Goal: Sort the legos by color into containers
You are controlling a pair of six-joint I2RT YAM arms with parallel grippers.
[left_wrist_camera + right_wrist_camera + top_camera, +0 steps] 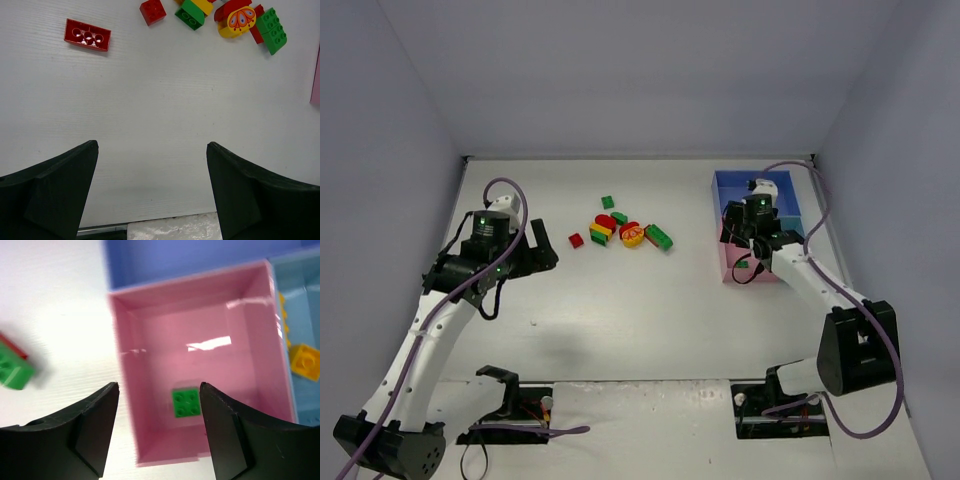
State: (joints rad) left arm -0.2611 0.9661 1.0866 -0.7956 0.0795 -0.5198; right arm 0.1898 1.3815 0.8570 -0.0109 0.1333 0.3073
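Right gripper (159, 390) spread, empty, above pink compartment (250, 315); green lego (186, 402) inside, between its fingers. Yellow lego (305, 361) in light-blue compartment (305, 300) to its right. Left gripper (152, 150) spread, empty; loose legos (235, 20) ahead.

Legos (631, 234) in a cluster left of the containers (740, 186)

From my overhead feed I see the loose legos (620, 228) clustered mid-worktop (650, 310), well left of the containers (732, 190). They are reds, greens and yellows, with a red brick (87, 35) lying underside up a little apart from the rest and a yellow rounded piece (239, 21) showing a painted pattern. In the joined tray, a green four-stud brick (186, 402) lies flat, studs up, in the pink compartment (200, 325), a yellow brick (305, 361) sits in the light-blue compartment (305, 300), and the blue compartment (200, 260) adjoins both.
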